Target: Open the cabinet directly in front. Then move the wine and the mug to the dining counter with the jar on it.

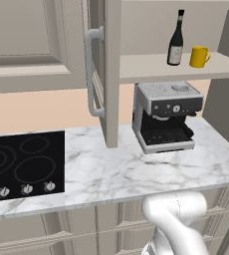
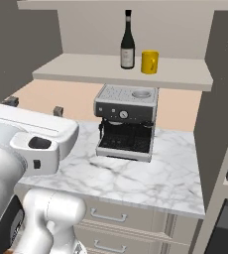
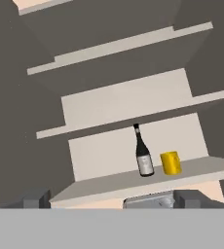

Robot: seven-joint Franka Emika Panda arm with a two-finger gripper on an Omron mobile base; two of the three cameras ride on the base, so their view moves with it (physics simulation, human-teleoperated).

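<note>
Two items on open cabinet [image 1: 111,74] shelf — wine [image 1: 175,40], mug [image 1: 199,57] | coffee machine [image 1: 165,115] below | fingers [image 3: 36,198] wide, empty

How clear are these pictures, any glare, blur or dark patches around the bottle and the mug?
Left base view: even flat light, bottle and mug sharp, no glare. Right base view: the cabinet side walls fall in dark shade, and the coffee machine casts no visible shadow on the counter. Hand view: tilted, dim grey shelving, slightly soft, yet both items readable.
</note>
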